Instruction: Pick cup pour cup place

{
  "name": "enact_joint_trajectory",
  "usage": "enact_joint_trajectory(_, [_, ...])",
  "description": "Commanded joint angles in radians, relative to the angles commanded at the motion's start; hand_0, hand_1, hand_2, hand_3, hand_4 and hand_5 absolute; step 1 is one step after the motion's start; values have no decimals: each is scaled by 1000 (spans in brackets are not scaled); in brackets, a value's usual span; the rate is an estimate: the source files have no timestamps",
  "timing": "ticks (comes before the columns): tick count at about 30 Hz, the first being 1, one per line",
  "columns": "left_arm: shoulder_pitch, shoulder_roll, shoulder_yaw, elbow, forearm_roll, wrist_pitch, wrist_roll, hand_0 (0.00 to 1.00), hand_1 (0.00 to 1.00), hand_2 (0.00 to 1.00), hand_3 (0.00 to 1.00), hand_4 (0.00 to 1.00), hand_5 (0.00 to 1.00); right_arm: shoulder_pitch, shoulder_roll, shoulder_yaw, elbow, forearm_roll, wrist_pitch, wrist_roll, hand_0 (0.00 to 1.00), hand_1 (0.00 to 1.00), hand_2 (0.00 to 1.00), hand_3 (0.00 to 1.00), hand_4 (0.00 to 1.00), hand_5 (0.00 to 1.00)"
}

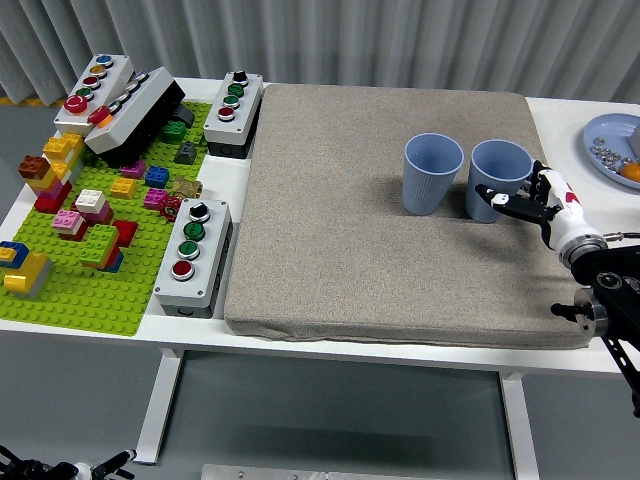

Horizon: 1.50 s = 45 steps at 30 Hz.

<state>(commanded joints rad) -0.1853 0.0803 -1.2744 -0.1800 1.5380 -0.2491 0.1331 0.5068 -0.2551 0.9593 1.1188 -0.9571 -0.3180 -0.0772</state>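
I have the right hand (528, 199) in from the right edge, wrapped around the right-hand blue cup (497, 178), fingers (497, 194) curled across its front wall not far below the rim. The cup looks more or less upright, like the other blue cup (432, 173), which stands just beside it on the grey mat (380, 240). I cannot tell whether the held cup's base is off the mat or still touching it. Both cups sit toward the mat's far right part.

To the far right, at the table's edge, a blue plate (612, 145) holds small bits I can't make out. Left of the mat I see a green building-brick board (95, 270) strewn with coloured bricks, and grey button boxes, one (194, 254) near the mat's left edge, another (233, 112) further back. My left arm just shows at the bottom left edge.
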Motion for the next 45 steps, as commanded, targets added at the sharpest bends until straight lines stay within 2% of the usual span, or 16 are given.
enact_joint_trajectory(1, [0,0,0,0,0,0,0,851,869,883,768,601,998,0,0,0,0,0,0,2,781,717,622,686,709,136])
enact_joint_trajectory(2, [0,0,1,0,-1,0,0,851,869,882,768,600,998,0,-1,2,1,2,3,6,843,770,705,748,766,217])
enact_joint_trajectory(13, [-1,0,2,0,-2,-1,0,850,869,883,768,600,998,-2,1,13,-4,-1,27,12,843,770,705,748,766,217])
enact_joint_trajectory(14, [-1,0,2,0,-2,-1,0,850,869,882,767,600,998,-1,1,14,-4,-3,28,11,893,849,875,880,853,326])
enact_joint_trajectory(32, [-3,0,2,0,1,-2,0,851,869,882,768,600,998,-3,1,29,-14,-32,53,-4,914,869,927,918,856,325])
enact_joint_trajectory(37, [-4,0,2,0,3,-2,0,851,869,882,768,600,998,-3,0,41,-7,-50,74,-18,914,869,927,918,856,325])
enact_joint_trajectory(38, [-4,0,2,0,3,-2,0,851,869,882,768,600,998,-4,-1,43,-7,-53,78,-20,930,922,998,984,853,329])
enact_joint_trajectory(45, [-3,-1,0,0,5,-2,0,851,869,882,768,600,998,-8,-5,61,-2,-72,107,-42,937,928,998,998,855,327])
